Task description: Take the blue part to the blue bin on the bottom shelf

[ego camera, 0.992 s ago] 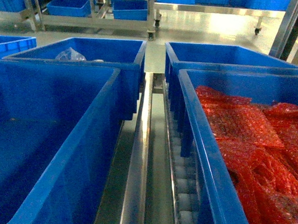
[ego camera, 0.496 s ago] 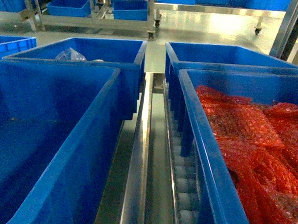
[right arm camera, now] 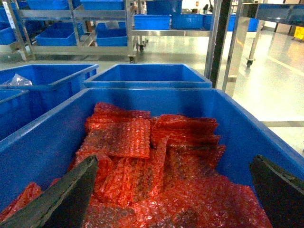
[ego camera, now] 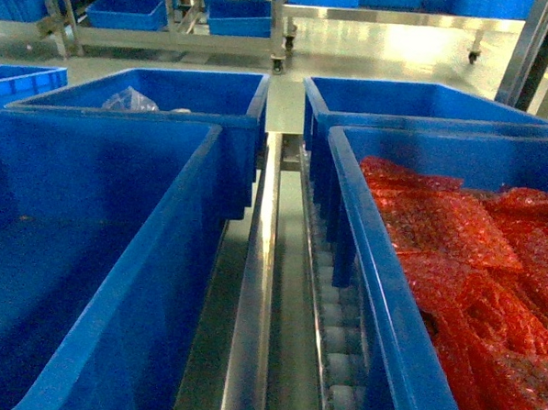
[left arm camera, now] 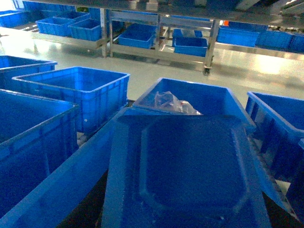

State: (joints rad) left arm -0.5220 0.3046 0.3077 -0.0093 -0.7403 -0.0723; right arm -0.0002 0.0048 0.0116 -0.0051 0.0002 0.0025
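A flat blue part [left arm camera: 190, 166] with a raised rectangular panel fills the lower middle of the left wrist view, tilted above the bins. It is held between the left gripper's jaws, which are spread wide at its two sides. My right gripper [right arm camera: 171, 199] is open, its dark fingers [right arm camera: 61, 199] spread wide over red bubble-wrap bags [right arm camera: 142, 156] in a blue bin [right arm camera: 38, 147]. In the head view a large blue bin [ego camera: 150, 290] stands at the near left on the bottom shelf [ego camera: 258, 296], a tier of steel rails and white rollers [ego camera: 340, 355]. Neither gripper shows in the head view.
Behind the near left bin stands a blue bin holding a clear plastic bag [ego camera: 130, 100]. Another blue bin [ego camera: 426, 107] stands behind the bubble-wrap bin [ego camera: 380, 293]. More bins [left arm camera: 76, 90] stand to the left. Across the glossy floor are racks with blue bins [ego camera: 238, 15].
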